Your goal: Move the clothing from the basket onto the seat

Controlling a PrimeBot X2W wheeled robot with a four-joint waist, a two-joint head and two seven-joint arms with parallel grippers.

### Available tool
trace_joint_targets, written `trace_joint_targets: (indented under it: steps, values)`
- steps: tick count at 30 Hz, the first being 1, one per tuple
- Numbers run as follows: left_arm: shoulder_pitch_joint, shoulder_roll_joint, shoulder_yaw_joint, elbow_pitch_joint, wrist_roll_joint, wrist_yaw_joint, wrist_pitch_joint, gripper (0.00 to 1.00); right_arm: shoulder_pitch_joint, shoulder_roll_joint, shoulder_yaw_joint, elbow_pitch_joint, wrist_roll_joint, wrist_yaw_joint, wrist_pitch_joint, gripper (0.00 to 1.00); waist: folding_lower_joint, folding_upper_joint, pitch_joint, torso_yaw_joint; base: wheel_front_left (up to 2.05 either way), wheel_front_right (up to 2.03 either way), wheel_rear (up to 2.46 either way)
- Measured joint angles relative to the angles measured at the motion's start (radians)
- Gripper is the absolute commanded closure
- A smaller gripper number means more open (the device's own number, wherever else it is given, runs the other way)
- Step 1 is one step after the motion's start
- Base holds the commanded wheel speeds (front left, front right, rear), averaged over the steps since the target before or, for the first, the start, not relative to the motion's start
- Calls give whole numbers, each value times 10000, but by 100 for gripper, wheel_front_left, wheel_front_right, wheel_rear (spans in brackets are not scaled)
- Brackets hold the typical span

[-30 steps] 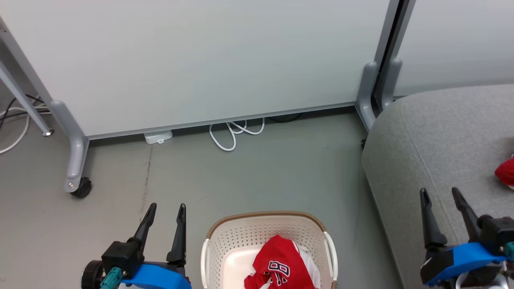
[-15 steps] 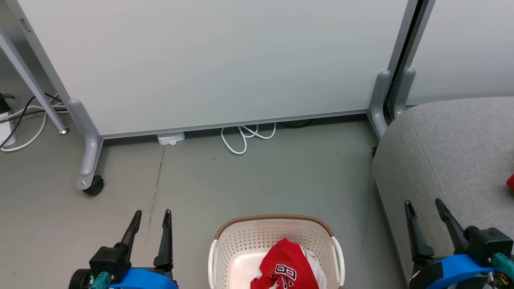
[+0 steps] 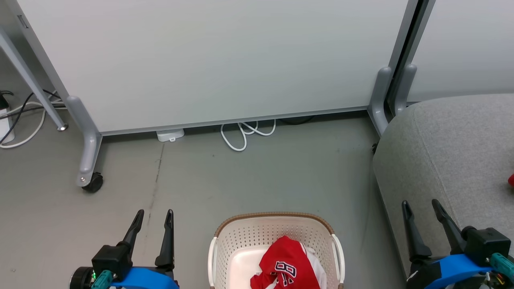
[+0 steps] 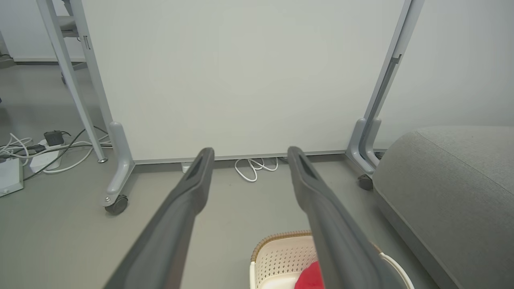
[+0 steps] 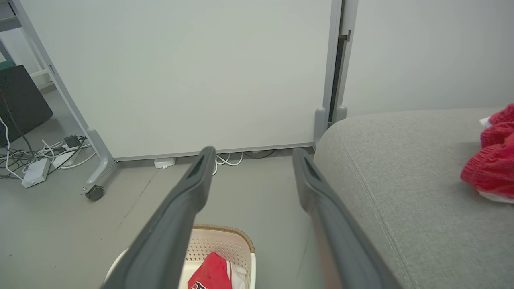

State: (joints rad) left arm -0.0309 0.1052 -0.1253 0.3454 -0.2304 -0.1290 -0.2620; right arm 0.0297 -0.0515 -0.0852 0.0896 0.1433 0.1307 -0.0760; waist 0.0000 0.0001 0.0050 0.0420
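Nearby, basket on grey floor

We see red clothing with white trim and black-white number; cream perforated basket, brown woven-look rim; plain grey seat; grey floor; white cable; off-white panel, grey frame.

floor: grey | partition panels: white, wheeled | cable: white, looped
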Motion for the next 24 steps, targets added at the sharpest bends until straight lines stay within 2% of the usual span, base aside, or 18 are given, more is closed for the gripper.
trace_joint_targets:
  steps: [10, 18, 24]
  values:
    - [-643, 38, -431, -65, 13, 0, -2, 0, -557, 4, 171, -378, 35, 0, -58, 0, 1, 0, 958, -138, 0, 0, 0]
    - [-1911, 67, -1032, 157, 109, 0, -10, 0, -1938, 4, 453, -936, -109, 0, -88, 0, 2, 0, 2766, -443, 0, 0, 0]
    - [-3331, 144, -1574, 842, 117, 0, -10, 0, -3254, 4, 754, -1300, -142, -2, -221, 0, 3, 0, 4409, -848, 0, 0, 0]
